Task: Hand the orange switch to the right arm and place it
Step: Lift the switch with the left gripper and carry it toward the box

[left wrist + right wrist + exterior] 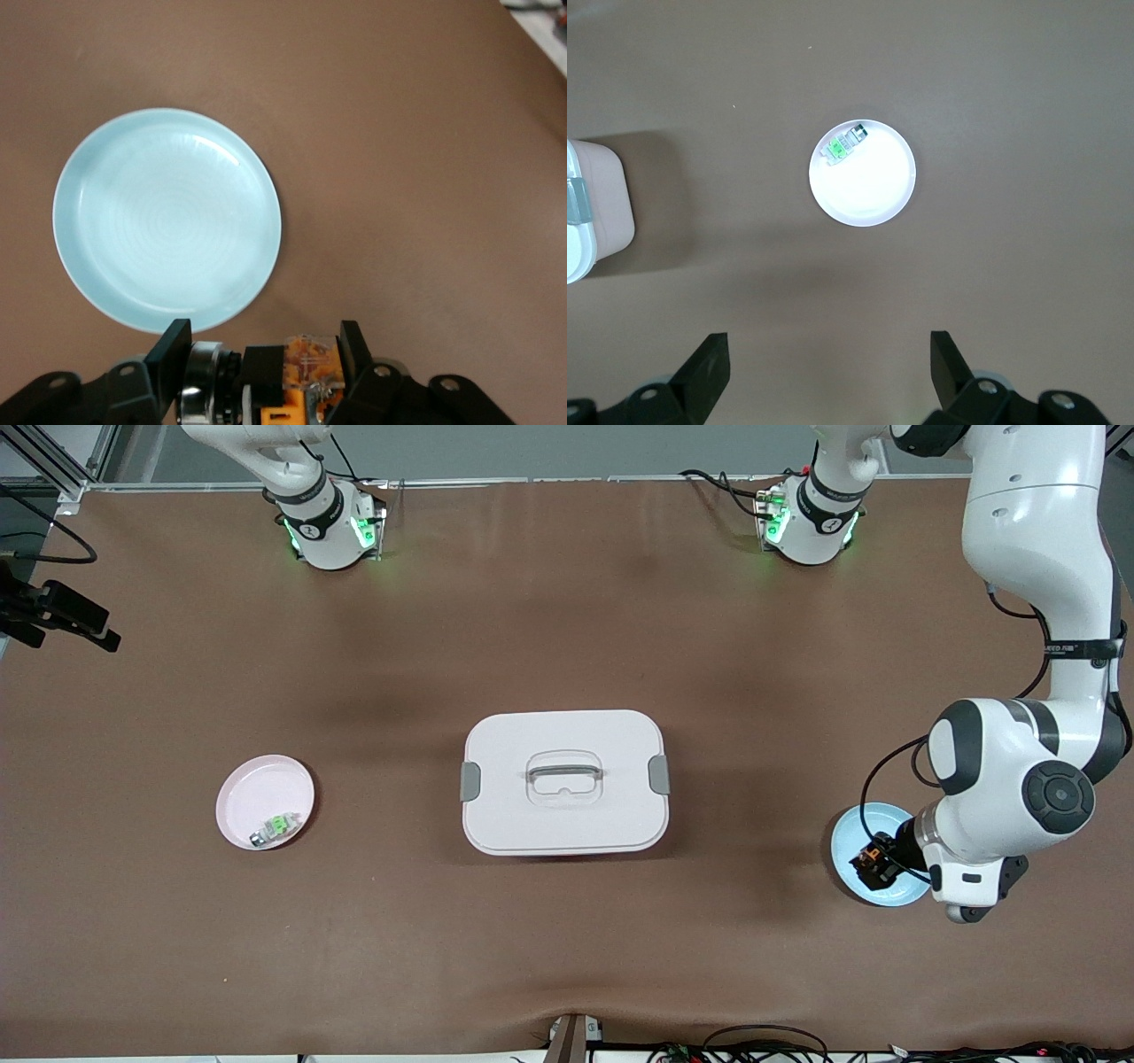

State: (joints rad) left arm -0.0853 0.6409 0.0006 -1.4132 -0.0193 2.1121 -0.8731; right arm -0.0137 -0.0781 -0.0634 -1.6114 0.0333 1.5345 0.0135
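Note:
My left gripper (873, 861) is shut on the orange switch (867, 858), a small black part with an orange top and a silver ring. It holds the switch just above the light blue plate (855, 831) at the left arm's end of the table. In the left wrist view the orange switch (306, 367) sits between the fingers (173, 350), and the blue plate (166, 217) below is bare. My right gripper (828, 354) is open and empty, high over the table near the pink plate (873, 190). It shows at the left edge of the front view.
A pink plate (257, 788) at the right arm's end of the table holds a green-and-white small part (276, 828). A closed white lidded box (564, 815) with grey latches and a clear handle stands mid-table. Its corner shows in the right wrist view (594, 212).

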